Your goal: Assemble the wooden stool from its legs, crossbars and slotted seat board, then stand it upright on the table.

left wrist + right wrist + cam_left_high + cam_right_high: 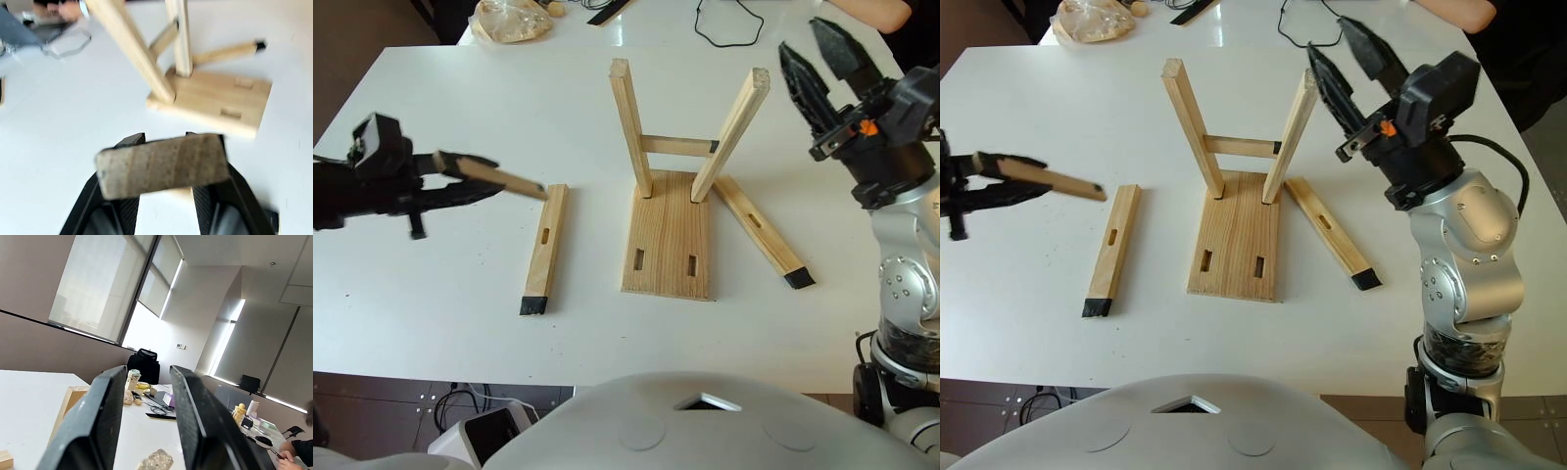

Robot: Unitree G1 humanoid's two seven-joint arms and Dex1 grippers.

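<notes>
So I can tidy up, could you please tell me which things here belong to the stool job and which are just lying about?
For the job: seat board, two upright legs, fitted crossbar, two loose legs lying flat, loose crossbar held in left pincer.

Lying about: plastic bag, black cable, both at the table's far edge.

Seen from my eye cameras: a crumpled clear plastic bag (512,20) lies at far left, a black cable (720,42) loops at far right. Across the room, a black bag (144,364) sits near blind-covered windows (98,289).
</notes>
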